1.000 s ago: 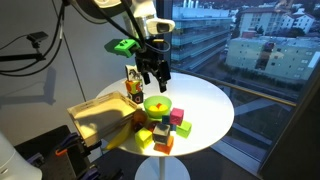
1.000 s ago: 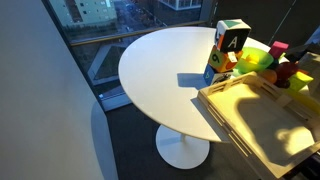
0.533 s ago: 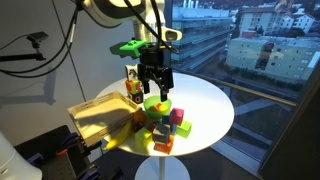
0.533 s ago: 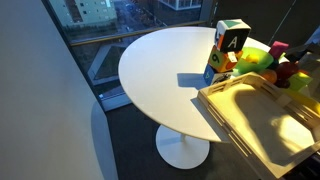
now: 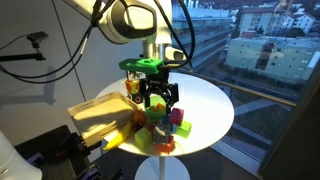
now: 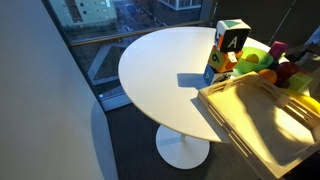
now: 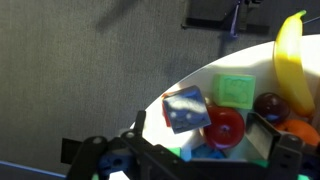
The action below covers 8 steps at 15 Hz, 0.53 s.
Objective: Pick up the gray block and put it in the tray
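In the wrist view a dull bluish-gray cube [image 7: 187, 108], which I take for the gray block, lies on top of an orange block among other toys, between my spread fingers. My gripper [image 7: 200, 123] is open and empty, low over the toy cluster; in an exterior view the gripper [image 5: 158, 102] hangs just above the blocks [image 5: 160, 132]. The light wooden tray [image 5: 100, 120] sits at the table's edge beside the cluster and also shows in the other exterior view [image 6: 262, 122]. I can pick out the gray block in one exterior view.
Around the gray cube lie a red round toy [image 7: 224, 130], a green block [image 7: 235, 90], a dark red ball [image 7: 270, 105] and a yellow banana [image 7: 290, 55]. A tall letter block [image 6: 228, 45] and a green bowl [image 6: 254, 58] stand by the tray. The round white table [image 6: 160, 70] ends close by.
My gripper has come down and forward from above the green bowl to just over the cluster of blocks. The blocks and the tray have not moved.
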Tool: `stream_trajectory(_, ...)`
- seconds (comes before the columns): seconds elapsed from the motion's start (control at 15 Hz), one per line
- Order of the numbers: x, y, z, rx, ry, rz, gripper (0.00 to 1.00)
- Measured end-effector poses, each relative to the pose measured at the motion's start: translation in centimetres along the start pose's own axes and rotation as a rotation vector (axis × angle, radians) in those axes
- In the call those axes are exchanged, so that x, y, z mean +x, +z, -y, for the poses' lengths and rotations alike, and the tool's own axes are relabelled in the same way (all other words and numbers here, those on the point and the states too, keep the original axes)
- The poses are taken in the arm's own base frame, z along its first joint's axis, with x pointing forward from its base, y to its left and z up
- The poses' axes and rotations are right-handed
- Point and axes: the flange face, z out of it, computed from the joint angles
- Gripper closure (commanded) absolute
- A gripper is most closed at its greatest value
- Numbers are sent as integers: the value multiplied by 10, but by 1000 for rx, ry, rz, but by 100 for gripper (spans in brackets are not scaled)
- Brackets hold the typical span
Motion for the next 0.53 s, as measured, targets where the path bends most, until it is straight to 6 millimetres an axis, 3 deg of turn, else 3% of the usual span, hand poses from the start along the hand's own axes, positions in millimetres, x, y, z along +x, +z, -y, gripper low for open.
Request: stream_trajectory(0.53, 15, 29, -8, -12, -219, -21, 0)
